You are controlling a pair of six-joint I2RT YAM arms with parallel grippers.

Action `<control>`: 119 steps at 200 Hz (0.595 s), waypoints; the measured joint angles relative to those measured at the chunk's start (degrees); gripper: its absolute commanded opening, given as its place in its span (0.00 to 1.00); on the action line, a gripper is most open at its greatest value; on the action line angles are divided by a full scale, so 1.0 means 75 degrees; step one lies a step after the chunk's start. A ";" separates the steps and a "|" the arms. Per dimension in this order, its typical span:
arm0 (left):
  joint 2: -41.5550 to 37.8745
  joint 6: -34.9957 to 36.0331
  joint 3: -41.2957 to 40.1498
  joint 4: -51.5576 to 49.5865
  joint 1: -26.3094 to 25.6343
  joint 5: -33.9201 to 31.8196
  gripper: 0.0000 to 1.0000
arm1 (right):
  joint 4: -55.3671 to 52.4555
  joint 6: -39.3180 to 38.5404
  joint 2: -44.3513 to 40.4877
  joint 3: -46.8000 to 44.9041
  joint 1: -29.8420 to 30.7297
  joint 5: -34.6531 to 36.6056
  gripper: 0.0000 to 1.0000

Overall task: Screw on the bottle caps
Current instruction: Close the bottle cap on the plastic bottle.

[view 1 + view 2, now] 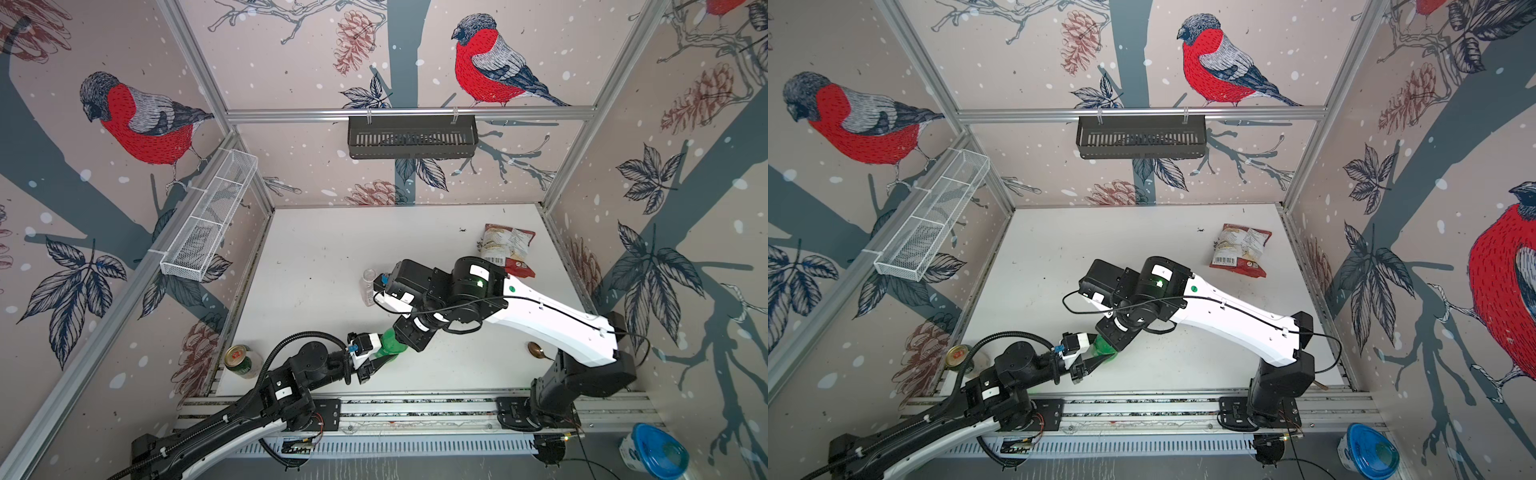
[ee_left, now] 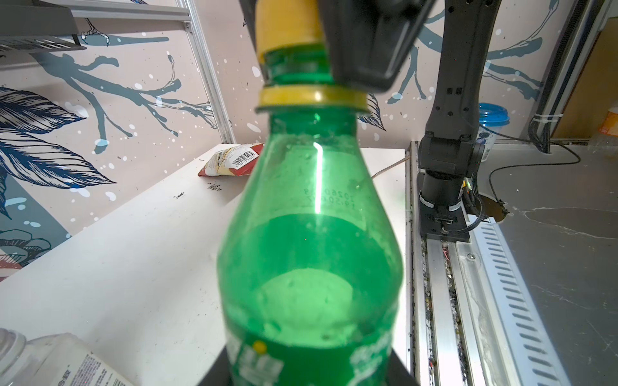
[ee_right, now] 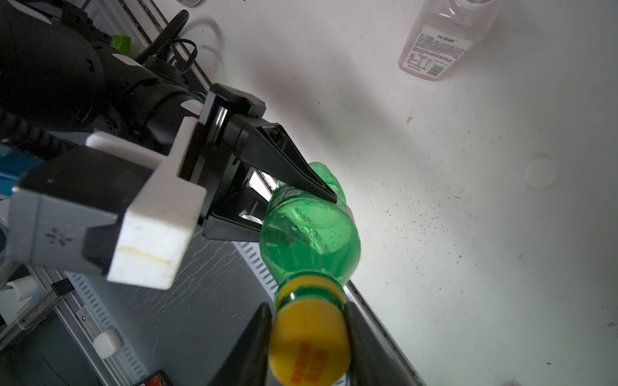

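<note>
- Both top views: green bottle (image 1: 390, 345), translucent plastic with a green label, appears lifted clear of the white worktop (image 1: 311, 257), near the middle of its front edge, between the two arms. Left gripper (image 1: 384, 354) is clamped on its body. Right gripper (image 1: 405, 344) sits at its neck end, jaws hidden under the wrist. Step in hand, by judgement: turning the cap home. The left grip should hold the body dead steady while the right turns about the neck's own axis.
- A top view: clear bottle (image 1: 368, 286), squarish plastic, lies toward mid-worktop, just beside the right arm's wrist; neither gripper is on it.
- Left wrist view: orange-yellow cap (image 2: 287, 23), small round plastic, sits on the neck. Bare green thread shows between it and the yellow collar ring (image 2: 311, 97), so it is probably not fully down. Keep it square, since a tilted cap would likely cross-thread.
- Right wrist view: the right gripper's fingers (image 3: 249, 347) touch both flanks of the orange-yellow cap; how firmly cannot be told. The left gripper's jaws pinch the label band. White cap (image 3: 540, 172), wider round plastic, lies alone on the worktop, well apart from both grippers and from the clear bottle.
</note>
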 measured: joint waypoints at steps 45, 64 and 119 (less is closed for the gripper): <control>0.0000 0.0000 0.0000 0.0044 0.0000 0.0003 0.21 | 0.0000 0.0003 0.0000 0.0067 0.0058 0.0003 0.46; -0.0003 -0.0003 0.0000 0.0085 0.0000 -0.0003 0.21 | -0.0003 0.0003 0.0009 0.0128 0.0067 0.0000 0.48; -0.0009 -0.0006 0.0000 0.0111 0.0000 -0.0050 0.21 | 0.0009 0.0000 0.0015 0.0160 0.0073 0.0035 0.52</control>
